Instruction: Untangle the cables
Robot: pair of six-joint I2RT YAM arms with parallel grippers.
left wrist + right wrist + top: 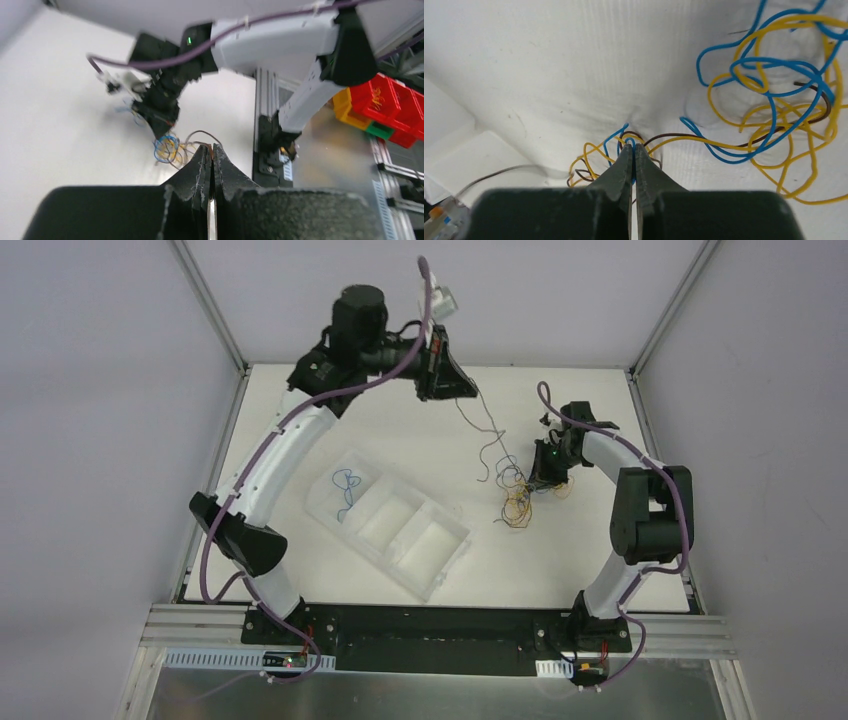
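A tangle of thin blue, yellow and brown cables (515, 498) lies on the white table right of centre. My left gripper (466, 392) is raised at the far middle, shut on one dark brown cable (487, 430) that runs down to the tangle. In the left wrist view the jaws (212, 148) pinch that brown cable (200, 133), with the tangle (166, 147) beyond. My right gripper (545, 478) is down at the tangle's right edge. In the right wrist view it (634, 146) is shut on a blue cable loop (624, 137), and the other loops (769, 100) spread to the right.
A clear tray with three compartments (440, 570) lies diagonally at table centre. One blue cable (347, 488) lies in its far left compartment. Red and yellow bins (385, 100) stand off the table beyond the right arm.
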